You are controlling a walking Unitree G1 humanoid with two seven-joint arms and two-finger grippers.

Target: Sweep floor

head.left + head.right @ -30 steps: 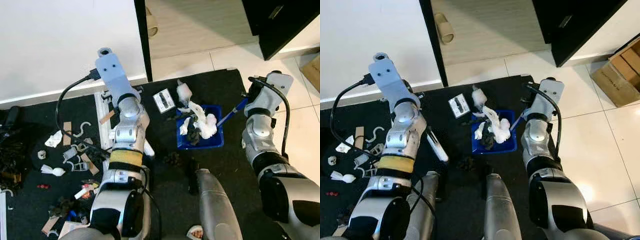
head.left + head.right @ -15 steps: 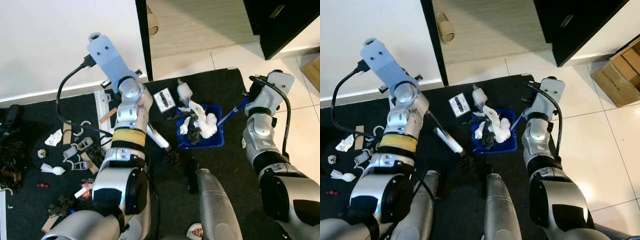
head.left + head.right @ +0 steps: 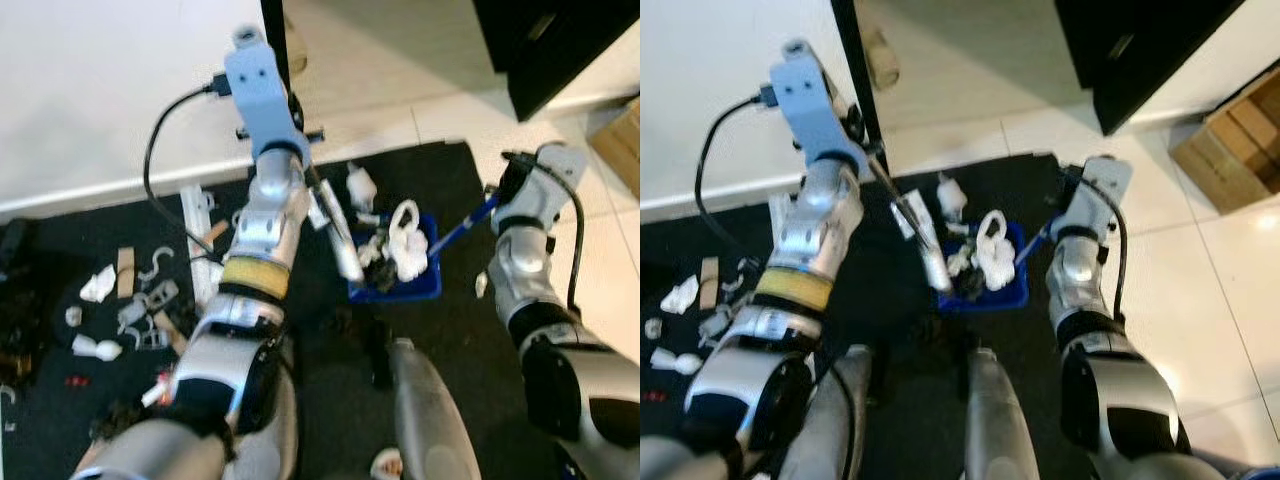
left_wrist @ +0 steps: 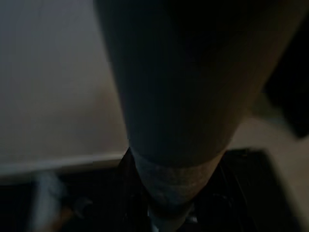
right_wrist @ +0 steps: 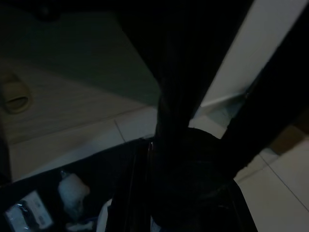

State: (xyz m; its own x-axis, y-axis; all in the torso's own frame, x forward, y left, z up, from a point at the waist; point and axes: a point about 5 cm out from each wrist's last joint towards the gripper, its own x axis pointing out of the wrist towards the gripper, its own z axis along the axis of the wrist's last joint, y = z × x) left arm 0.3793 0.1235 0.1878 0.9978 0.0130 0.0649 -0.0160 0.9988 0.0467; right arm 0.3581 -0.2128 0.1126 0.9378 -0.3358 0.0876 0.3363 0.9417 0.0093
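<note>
Black mat (image 3: 330,330) (scattered litter (image 3: 125,300) alongside)

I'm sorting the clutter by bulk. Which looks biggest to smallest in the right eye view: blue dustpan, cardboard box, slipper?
1. cardboard box, though the frame edge crops it
2. blue dustpan
3. slipper, smallest; it lies farther off, so true size is unsure

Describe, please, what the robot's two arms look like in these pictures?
Both are silver, jointed metal. The left arm has a pale blue wrist block, a yellow band and a looping black cable. The right arm has a whitish wrist block and a black cable alongside.
</note>
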